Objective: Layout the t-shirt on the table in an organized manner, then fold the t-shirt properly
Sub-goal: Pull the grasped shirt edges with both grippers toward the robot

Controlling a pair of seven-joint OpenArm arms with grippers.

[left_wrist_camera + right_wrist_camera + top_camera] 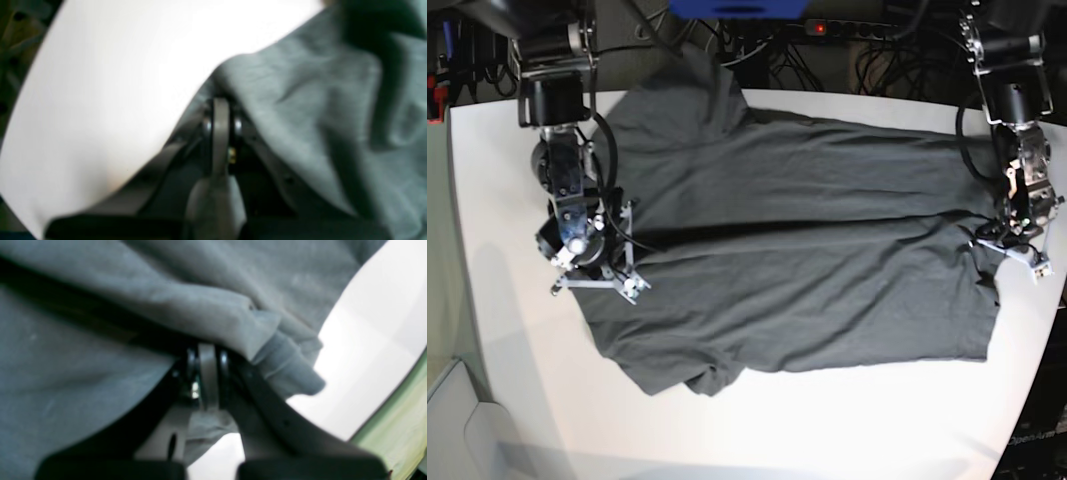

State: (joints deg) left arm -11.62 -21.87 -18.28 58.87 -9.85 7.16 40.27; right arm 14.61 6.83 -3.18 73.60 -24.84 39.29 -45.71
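The dark grey t-shirt (797, 250) lies spread across the white table (847, 420), with one sleeve at the near left (692, 380) and another at the far left (692, 95). My right gripper (612, 270) is at the shirt's left edge and is shut on a bunched fold of the t-shirt (233, 323); its shut jaws show in the right wrist view (207, 350). My left gripper (1012, 240) is at the shirt's right edge. In the left wrist view it (221, 103) is shut, with the t-shirt (317, 100) gathered at its tip and draped to its right.
Cables and a power strip (827, 28) lie beyond the table's far edge. The table's right rim (1037, 330) curves close to my left gripper. A pale green surface (400, 426) lies beyond the table edge in the right wrist view.
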